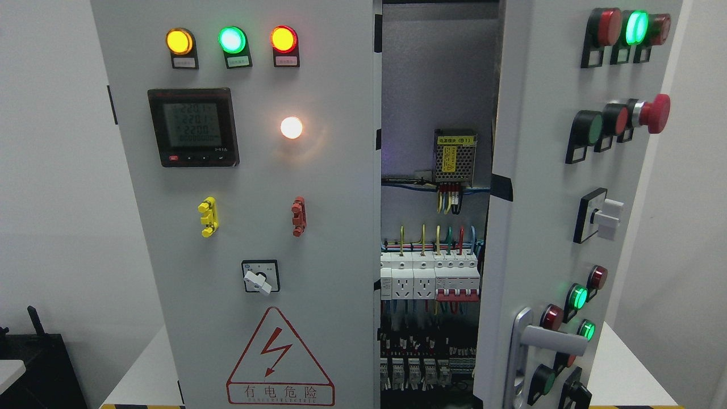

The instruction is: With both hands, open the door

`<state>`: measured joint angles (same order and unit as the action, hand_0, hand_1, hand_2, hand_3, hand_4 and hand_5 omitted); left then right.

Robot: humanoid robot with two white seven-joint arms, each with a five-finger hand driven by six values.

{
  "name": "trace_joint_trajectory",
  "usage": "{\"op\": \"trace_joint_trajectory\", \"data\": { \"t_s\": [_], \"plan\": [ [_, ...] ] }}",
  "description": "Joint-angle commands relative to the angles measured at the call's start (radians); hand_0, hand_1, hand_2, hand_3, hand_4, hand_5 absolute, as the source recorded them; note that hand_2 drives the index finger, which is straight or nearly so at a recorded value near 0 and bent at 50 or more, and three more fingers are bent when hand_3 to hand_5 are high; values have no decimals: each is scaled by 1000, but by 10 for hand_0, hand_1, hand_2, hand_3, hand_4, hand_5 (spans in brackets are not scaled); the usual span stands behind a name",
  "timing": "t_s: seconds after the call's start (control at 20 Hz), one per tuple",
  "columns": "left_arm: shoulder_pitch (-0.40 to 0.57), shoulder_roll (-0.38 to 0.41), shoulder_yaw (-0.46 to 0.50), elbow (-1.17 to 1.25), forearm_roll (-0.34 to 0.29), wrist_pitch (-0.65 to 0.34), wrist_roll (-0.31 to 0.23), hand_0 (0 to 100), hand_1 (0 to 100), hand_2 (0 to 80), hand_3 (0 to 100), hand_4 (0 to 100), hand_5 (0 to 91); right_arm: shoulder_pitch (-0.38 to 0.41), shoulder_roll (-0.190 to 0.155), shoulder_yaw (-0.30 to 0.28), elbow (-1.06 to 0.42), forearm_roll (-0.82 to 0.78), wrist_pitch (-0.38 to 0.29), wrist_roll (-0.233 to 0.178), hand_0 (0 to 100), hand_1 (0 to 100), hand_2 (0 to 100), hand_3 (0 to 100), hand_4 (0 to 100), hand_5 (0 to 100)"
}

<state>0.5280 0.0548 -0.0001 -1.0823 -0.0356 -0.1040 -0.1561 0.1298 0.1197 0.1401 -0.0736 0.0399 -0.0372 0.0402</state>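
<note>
A grey electrical cabinet fills the head view. Its left door is closed flat towards me, with four lamps, a digital meter, a rotary switch and a red warning triangle. The right door stands swung outward, part open, showing its edge and face with buttons and a grey lever handle near the bottom. Through the gap I see the interior with a power supply and rows of breakers. Neither of my hands nor arms shows in view.
The cabinet stands on a white table with a yellow-black striped front edge. A dark object sits at the lower left. White walls lie on both sides. A red emergency button sticks out from the right door.
</note>
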Motion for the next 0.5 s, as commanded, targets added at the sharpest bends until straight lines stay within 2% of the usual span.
{"op": "trace_joint_trajectory", "data": {
  "t_s": [0.0,0.1,0.25,0.35,0.45],
  "plan": [
    [150,76,3,-589,46,-104,1,0,0,0,0,43,0,-1,0,-1,0,0,0,0,0,0,0,0,0,0],
    [156,77,14,-623,86,-140,3,0,0,0,0,42,0,-1,0,-1,0,0,0,0,0,0,0,0,0,0],
    [121,80,38,-643,132,-141,4,0,0,0,0,43,0,1,0,-1,0,0,0,0,0,0,0,0,0,0],
    [76,137,64,-656,190,-141,3,0,0,0,0,43,0,-1,0,-1,0,0,0,0,0,0,0,0,0,0],
    [52,228,61,-665,287,-141,4,0,0,0,0,43,0,-1,0,1,0,0,0,0,0,0,0,0,0,0]
  ]
}}
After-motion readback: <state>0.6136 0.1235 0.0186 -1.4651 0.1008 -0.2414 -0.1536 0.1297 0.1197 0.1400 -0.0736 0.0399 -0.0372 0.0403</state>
